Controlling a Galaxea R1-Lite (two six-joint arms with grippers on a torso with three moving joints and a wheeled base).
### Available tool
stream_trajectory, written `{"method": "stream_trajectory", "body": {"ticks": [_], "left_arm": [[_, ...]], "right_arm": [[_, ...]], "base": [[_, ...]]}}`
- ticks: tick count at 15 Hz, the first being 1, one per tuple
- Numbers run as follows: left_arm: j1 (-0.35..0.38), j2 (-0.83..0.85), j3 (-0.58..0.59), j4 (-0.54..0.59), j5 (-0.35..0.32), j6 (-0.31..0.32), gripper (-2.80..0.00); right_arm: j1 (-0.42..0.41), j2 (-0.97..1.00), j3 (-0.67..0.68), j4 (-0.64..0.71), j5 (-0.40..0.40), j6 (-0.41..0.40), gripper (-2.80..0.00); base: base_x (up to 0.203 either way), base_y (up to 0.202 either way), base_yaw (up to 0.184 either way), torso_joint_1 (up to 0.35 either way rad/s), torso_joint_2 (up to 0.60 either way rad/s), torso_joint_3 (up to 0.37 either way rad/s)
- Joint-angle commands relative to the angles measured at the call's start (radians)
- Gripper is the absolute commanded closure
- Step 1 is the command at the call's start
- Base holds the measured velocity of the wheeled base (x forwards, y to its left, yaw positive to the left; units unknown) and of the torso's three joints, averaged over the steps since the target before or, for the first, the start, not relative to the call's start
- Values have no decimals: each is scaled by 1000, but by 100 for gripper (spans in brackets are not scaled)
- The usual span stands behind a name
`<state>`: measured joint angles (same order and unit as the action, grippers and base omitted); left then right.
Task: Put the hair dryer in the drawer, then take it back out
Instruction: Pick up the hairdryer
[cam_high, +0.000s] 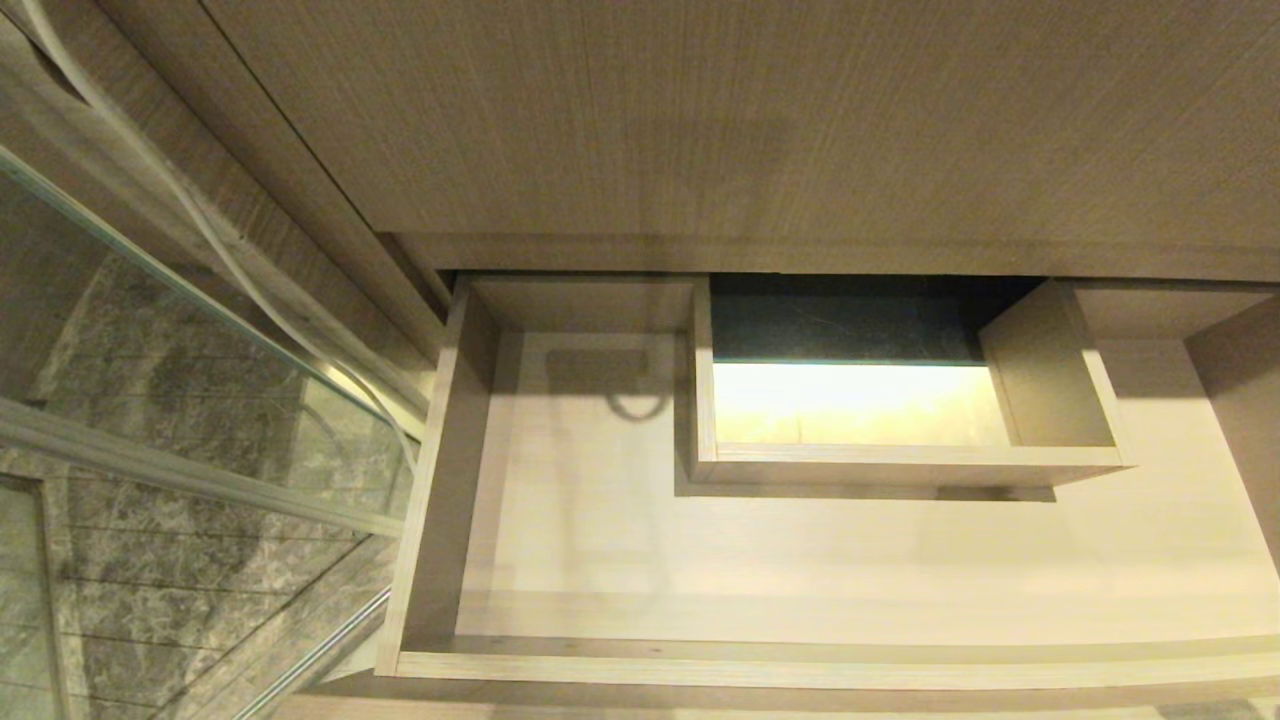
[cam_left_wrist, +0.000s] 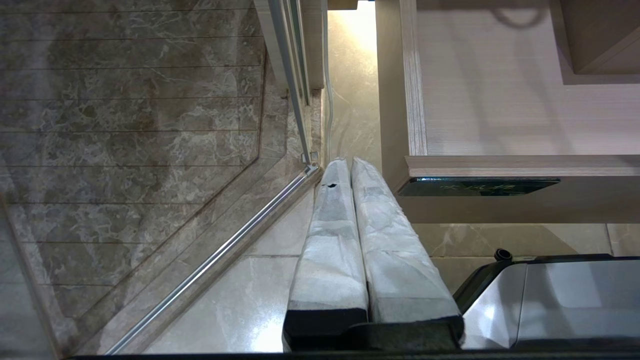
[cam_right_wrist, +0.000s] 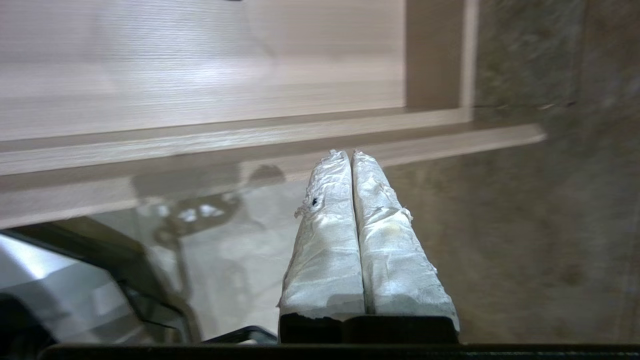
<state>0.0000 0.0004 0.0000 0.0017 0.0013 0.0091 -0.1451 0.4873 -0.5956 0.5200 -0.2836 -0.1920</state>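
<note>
below the wood-grain cabinet front (cam_high: 760, 120), the drawer (cam_high: 437, 470) stands pulled out, its pale floor bare around the boxed cut-out (cam_high: 900, 465). no hair dryer is visible. the left gripper (cam_left_wrist: 345, 162) hangs beside the drawer's front corner, fingers pressed together, empty. the right gripper (cam_right_wrist: 348, 154) hangs before the drawer's front edge, fingers together, holding nothing.

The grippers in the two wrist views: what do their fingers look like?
Both look alike. The left gripper and the right gripper each have two long fingers tapering toward the tips, wrapped in wrinkled whitish tape over a black base. One finger of each shows a small dark hole in the wrap.
</note>
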Motion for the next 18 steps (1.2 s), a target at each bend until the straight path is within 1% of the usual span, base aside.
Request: {"method": "stream_trajectory", "body": {"ticks": [1,2,4,5,6,7,8,11,14,16,18], "left_arm": [[0,0,0,0,0,0,0],[0,0,0,0,0,0,0],[0,0,0,0,0,0,0],[0,0,0,0,0,0,0],[0,0,0,0,0,0,0],[0,0,0,0,0,0,0],[0,0,0,0,0,0,0],[0,0,0,0,0,0,0],[0,0,0,0,0,0,0],[0,0,0,1,0,2,0],[0,0,0,0,0,0,0]], "right_arm": [[36,-142,136,-27,-1,47,0],[43,-169,206,-71,1,62,0],[49,-195,357,-247,27,79,0],[50,-199,422,-323,70,88,0],[51,-203,468,-374,164,97,0],[51,-204,490,-391,244,102,0],[51,-205,519,-403,259,104,0],[50,-208,593,-594,276,104,0],[53,-207,596,-589,270,123,0],[104,-266,597,-582,276,140,0],[128,-355,596,-541,283,175,0]], "base": [[0,0,0,0,0,0],[0,0,0,0,0,0],[0,0,0,0,0,0],[0,0,0,0,0,0],[0,0,0,0,0,0],[0,0,0,0,0,0],[0,0,0,0,0,0],[0,0,0,0,0,0],[0,0,0,0,0,0],[0,0,0,0,0,0],[0,0,0,0,0,0]]}}
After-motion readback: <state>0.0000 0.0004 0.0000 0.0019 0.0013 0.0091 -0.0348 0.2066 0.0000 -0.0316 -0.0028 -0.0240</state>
